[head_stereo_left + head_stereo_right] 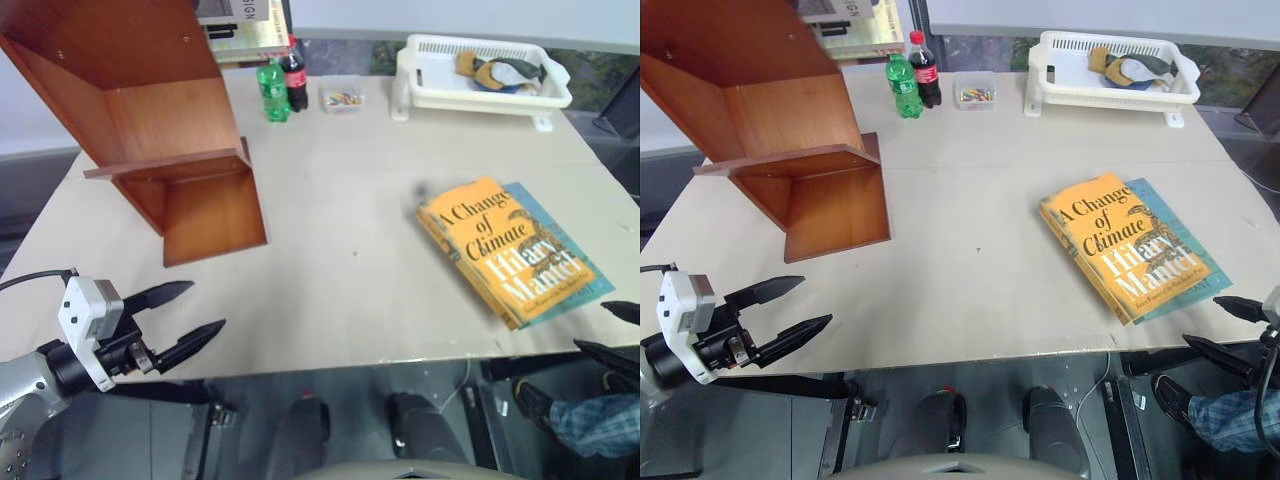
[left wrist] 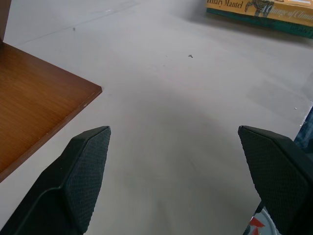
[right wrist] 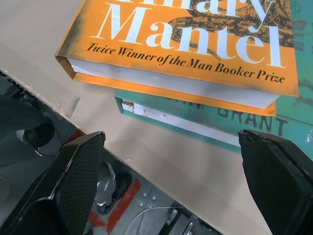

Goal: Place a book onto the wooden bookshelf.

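Nearest you, your left gripper [image 1: 190,312] hovers at the beige counter's [image 1: 340,290] front left edge, its black jaws spread wide and empty, aimed forward and inward. Your right gripper [image 1: 1223,328] is partly cut off at the front right corner, jaws likewise released, holding nothing.

Just ahead of it, the large orange-yellow hardcover book [image 1: 498,246] lies flat near the front edge, stacked on a teal-blue book [image 3: 254,122] it mostly hides. Bare counter stretches between this stack and the reddish-brown slanted wooden bookshelf [image 1: 160,120] at far left, whose top is cropped. Farther back stand a green bottle [image 1: 272,92], a cola bottle [image 1: 295,78] and a white plastic basket [image 1: 480,75].
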